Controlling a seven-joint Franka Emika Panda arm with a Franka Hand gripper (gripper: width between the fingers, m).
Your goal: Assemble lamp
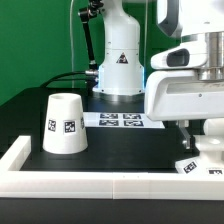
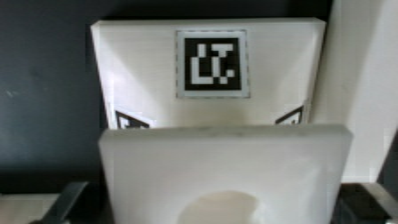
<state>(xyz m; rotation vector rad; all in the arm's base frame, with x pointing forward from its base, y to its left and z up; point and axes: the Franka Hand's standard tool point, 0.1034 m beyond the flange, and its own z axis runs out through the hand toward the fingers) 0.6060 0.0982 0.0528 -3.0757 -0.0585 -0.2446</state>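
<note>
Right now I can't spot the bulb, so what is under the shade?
The shade stands wide end down on the black table. Only its white outer wall with tags shows. That wall covers the inside, so whatever sits beneath it cannot be seen.

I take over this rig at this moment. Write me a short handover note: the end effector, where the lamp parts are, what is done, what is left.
End effector: lowered at the exterior view's right over a white tagged part, probably the base. The wrist view shows a white part between the fingers; they grip it.
Shade: stands alone, wide end down, at the exterior view's left, apart from the marker board.
Bulb: not clearly seen.
Done: no parts visibly joined.
Left: probably bulb into base, then shade on top.
</note>
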